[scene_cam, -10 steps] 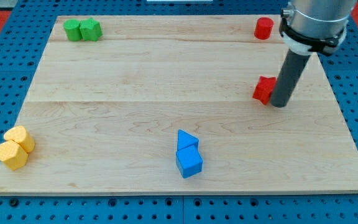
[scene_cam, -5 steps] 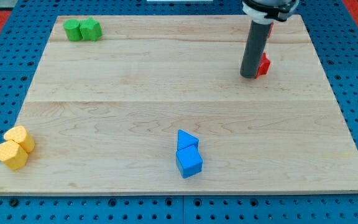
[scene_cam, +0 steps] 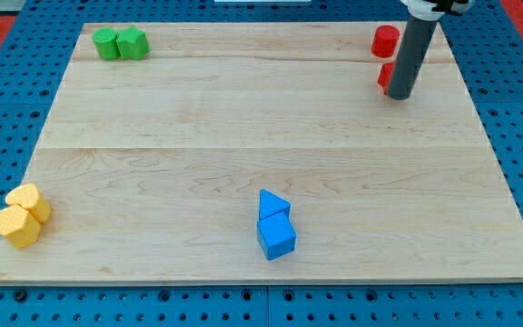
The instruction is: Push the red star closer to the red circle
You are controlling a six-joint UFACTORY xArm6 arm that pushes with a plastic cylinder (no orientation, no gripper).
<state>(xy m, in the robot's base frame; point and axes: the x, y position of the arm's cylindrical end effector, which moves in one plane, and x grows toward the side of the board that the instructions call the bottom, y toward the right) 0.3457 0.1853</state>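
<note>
The red circle [scene_cam: 386, 41] stands near the board's top right corner. The red star [scene_cam: 385, 76] lies just below it, mostly hidden behind my rod, with only its left edge showing. My tip [scene_cam: 400, 94] rests on the board right at the star's lower right side. The star and the circle are very close, almost touching.
Two green blocks [scene_cam: 121, 43] sit together at the top left. Two yellow blocks [scene_cam: 21, 215] sit at the bottom left. A blue triangle [scene_cam: 271, 203] and a blue cube [scene_cam: 277, 237] sit at the bottom middle. The wooden board [scene_cam: 243, 118] lies on a blue pegboard.
The red star has moved up the board from mid right to just below the red circle. My rod moved up with it, first to its left, now at its right.
</note>
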